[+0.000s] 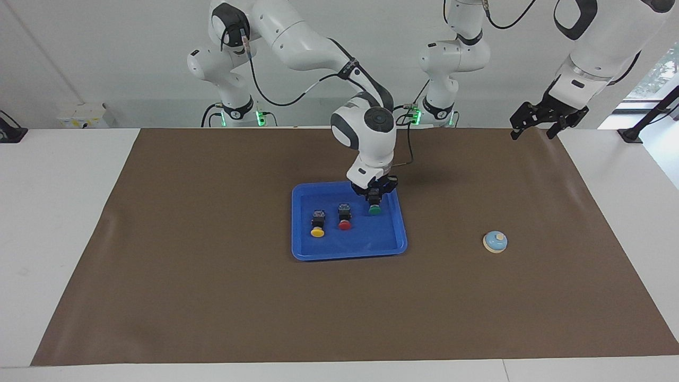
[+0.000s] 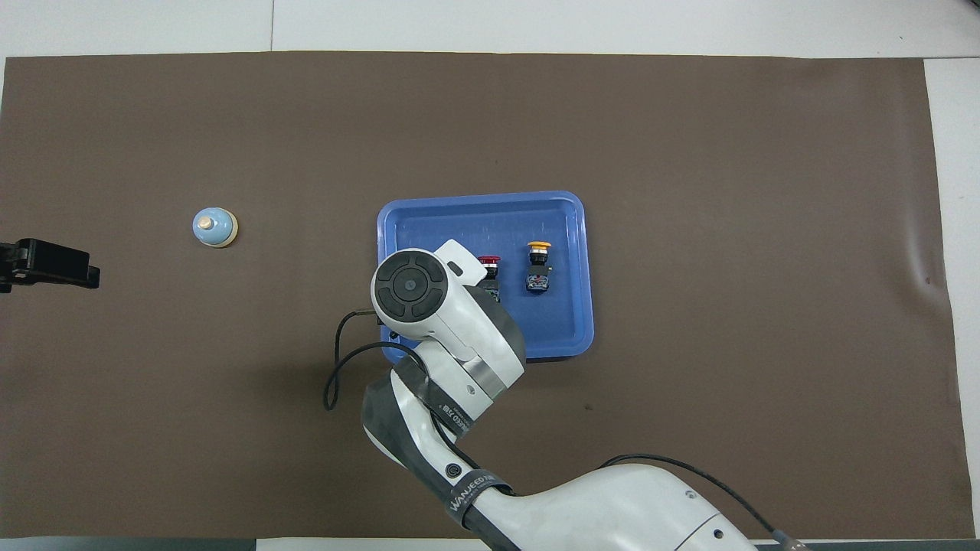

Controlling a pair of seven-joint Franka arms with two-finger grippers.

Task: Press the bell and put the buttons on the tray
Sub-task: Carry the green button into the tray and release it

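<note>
You've got the blue tray (image 1: 302, 249) mid-table on the brown mat (image 1: 212, 292), w/ all three buttons lined up in it. Going across the facing view: yellow button (image 1: 318, 223) sits toward the right arm's end of the tray, red button (image 1: 345, 217) just beside it, then the green button (image 1: 374, 206) at the left arm's end of the row, near the rim that lies closest to the robots. The right gripper (image 1: 375, 197) is down in the tray w/ its fingers clamped on the green button's black body; cap points away from the robots. Next, the bell (image 1: 495, 241) stands alone on the mat, well apart from the tray, toward the left arm's end. Left gripper (image 1: 541, 123) waits up over the left arm's end of the mat, fingers spread apart. Mat covers a white table (image 1: 63, 212); plain white wall (image 1: 106, 53) at the robots' backs.
</note>
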